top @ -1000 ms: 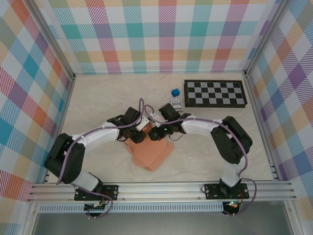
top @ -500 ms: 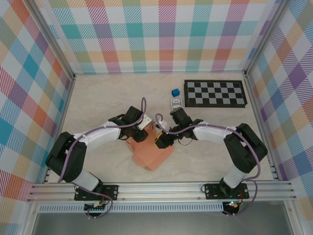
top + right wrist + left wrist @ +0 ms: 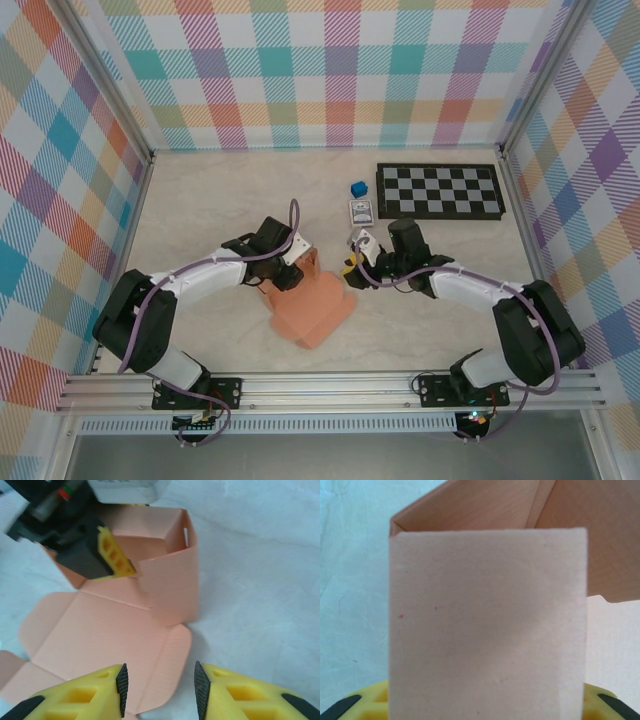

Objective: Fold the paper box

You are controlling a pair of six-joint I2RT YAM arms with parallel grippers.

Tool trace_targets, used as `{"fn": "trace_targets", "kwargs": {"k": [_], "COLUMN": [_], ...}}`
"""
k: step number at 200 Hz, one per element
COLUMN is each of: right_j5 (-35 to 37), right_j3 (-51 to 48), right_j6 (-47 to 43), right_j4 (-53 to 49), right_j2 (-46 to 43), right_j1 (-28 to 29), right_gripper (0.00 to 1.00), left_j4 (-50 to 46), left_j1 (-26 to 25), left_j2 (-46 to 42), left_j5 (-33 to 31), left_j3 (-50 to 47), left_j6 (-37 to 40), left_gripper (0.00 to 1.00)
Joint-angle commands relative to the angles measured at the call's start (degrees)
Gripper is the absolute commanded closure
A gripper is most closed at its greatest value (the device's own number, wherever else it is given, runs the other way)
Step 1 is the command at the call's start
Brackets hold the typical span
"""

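The paper box (image 3: 312, 310) sat mid-tabletop (image 3: 200, 200), partly folded: several walls stood upright, while the remaining panels and flaps lay flat, not yet folded. The left pincer (image 3: 290, 272) met an upright wall, though I could not tell whether it was clamped. The right pincer (image 3: 159, 687) hung apart and empty just beside the box.

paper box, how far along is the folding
Early to midway. Done: some walls of the paper box stand up. In hand: the left tool grips one raised panel; the right tool hovers open and empty. Left: the big panel and its rounded flaps lie flat, nothing closed.
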Motion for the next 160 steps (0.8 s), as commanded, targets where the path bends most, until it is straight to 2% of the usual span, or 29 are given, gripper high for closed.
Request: {"fn": "trace_targets", "kwargs": {"k": [1,14,39,65,96,128,160], "right_j5": [5.12,2.56,0.53,4.14,1.85,-3.57,-3.64], "right_j3": [3.01,3.23,6.39,10.28,13.74,13.67,14.62], "right_j6": [-5.03,-5.36,-7.25,-8.53,-7.66,-9.05,-11.24], "right_j4": [5.29,9.58,11.72,12.34,12.93,13.95,11.33], "right_j2": [5.3,8.13,13.65,17.96,19.62,21.03,21.77], "right_j1": [1.47,1.57,2.77,4.13,4.88,5.67,7.56], "right_gripper": [0.58,0.58,0.57,0.57,0.58,0.59,0.64], "left_j4": [1.99,2.02,1.84,1.27,1.11,1.53,1.63], "left_j1": [-0.28,-0.26,-0.35,-0.47,-0.85,-0.96,-1.13], "left_j2": [-2.23,-3.01,-3.43,-2.08,-0.89,-0.12,0.02], "left_j5": [2.19,2.86,3.17,3.05,3.28,3.6,3.88], "left_j3": [-1.58,-2.24,-2.84,-2.08,-0.9,-0.4,-0.4], "left_j6": [2.94,3.88,5.09,5.94,6.41,6.39,6.33], "left_gripper": [0.59,0.58,0.58,0.58,0.58,0.58,0.58]}}
